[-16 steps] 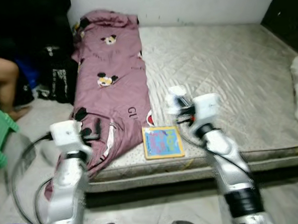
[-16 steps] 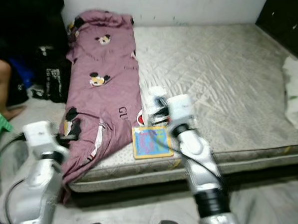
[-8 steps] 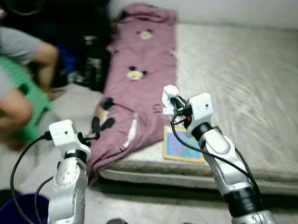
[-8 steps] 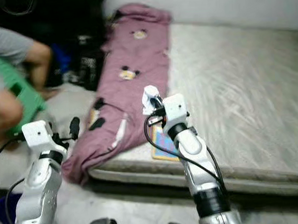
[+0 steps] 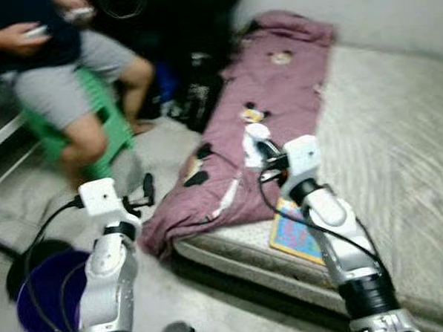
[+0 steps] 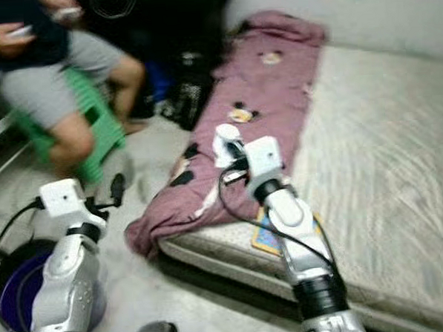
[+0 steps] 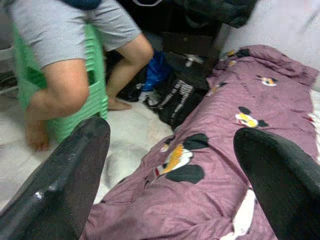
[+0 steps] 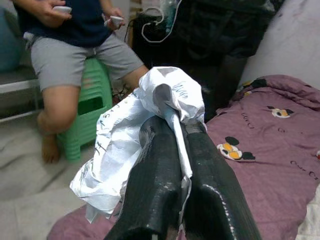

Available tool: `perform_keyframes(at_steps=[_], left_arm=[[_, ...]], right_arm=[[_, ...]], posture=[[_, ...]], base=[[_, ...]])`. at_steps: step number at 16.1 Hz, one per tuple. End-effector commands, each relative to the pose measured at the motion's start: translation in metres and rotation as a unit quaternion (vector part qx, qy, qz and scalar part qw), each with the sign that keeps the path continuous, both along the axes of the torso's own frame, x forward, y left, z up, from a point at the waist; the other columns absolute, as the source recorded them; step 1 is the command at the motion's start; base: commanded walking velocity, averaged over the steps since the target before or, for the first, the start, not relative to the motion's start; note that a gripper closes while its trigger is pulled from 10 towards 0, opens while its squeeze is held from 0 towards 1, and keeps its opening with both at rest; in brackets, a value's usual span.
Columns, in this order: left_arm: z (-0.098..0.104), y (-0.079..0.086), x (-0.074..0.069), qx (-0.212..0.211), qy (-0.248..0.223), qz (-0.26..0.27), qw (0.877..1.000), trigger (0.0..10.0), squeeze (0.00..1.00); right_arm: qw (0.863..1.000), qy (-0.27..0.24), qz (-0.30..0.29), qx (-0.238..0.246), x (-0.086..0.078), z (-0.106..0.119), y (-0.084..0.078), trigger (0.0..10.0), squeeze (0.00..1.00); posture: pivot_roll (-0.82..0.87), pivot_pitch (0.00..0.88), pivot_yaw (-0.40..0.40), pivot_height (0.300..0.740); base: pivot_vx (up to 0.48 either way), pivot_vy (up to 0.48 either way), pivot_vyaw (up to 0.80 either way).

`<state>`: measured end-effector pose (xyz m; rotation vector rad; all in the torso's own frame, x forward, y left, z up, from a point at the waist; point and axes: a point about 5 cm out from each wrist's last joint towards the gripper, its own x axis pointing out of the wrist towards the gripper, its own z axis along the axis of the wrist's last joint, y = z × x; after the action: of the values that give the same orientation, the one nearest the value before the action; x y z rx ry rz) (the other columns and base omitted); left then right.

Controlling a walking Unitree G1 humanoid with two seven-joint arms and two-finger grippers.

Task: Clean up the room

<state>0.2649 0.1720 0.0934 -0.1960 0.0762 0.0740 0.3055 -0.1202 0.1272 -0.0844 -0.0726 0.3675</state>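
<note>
My right gripper (image 8: 172,137) is shut on a crumpled white paper (image 8: 125,135), held up above the purple cartoon-print blanket (image 5: 271,126) on the mattress (image 5: 398,142). In the left eye view the crumpled white paper (image 5: 254,143) sits at the gripper's tip. My left gripper (image 5: 145,191) stands open over the floor beside the bed, with nothing between its fingers (image 7: 65,180). A dark purple bucket (image 5: 46,294) sits on the floor by my lower left.
A person (image 5: 68,77) sits on a green plastic stool (image 5: 104,116) at the left, holding small things in both hands. A colourful book (image 5: 296,236) lies at the mattress edge. Black bags (image 5: 199,85) stand between the stool and the bed.
The camera has turned left: bed and blanket slid right, the seated person and the purple bucket came into view. My right gripper still holds the paper; the left stays open.
</note>
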Motion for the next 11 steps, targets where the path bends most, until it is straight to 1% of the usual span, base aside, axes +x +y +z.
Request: perform_keyframes(at_steps=[1, 7, 9, 11], left_arm=[[-0.0008, 0.0057, 0.0002, 0.009, 0.004, 0.008, 1.0, 10.0, 0.0], [-0.0002, 0.008, -0.0003, 0.016, 0.001, 0.016, 1.0, 10.0, 0.0], [0.0001, 0.0079, -0.0021, 0.021, -0.001, 0.019, 1.0, 10.0, 0.0], [-0.0004, 0.0117, -0.0073, 0.02, 0.0, 0.033, 0.999, 10.0, 0.0]], right_arm=[[1.0, -0.005, 0.012, 0.009, 0.0001, 0.0028, 0.0078, 10.0, 0.0], [1.0, -0.002, 0.02, 0.018, 0.0006, 0.0014, 0.0103, 10.0, 0.0], [0.999, 0.003, 0.022, 0.028, 0.0005, 0.0005, 0.0103, 10.0, 0.0], [0.999, 0.007, 0.035, 0.028, 0.0025, -0.0003, 0.0157, 10.0, 0.0]], posture=[[-0.08, 0.0, -0.022, 0.74], [-0.07, 0.0, -0.028, 0.74], [-0.05, 0.0, -0.039, 0.74], [-0.03, 0.0, -0.059, 0.74]], base=[[0.0, 0.0, 0.8], [0.0, 0.0, 0.8], [0.0, 0.0, 0.0], [0.0, 0.0, 0.0]])
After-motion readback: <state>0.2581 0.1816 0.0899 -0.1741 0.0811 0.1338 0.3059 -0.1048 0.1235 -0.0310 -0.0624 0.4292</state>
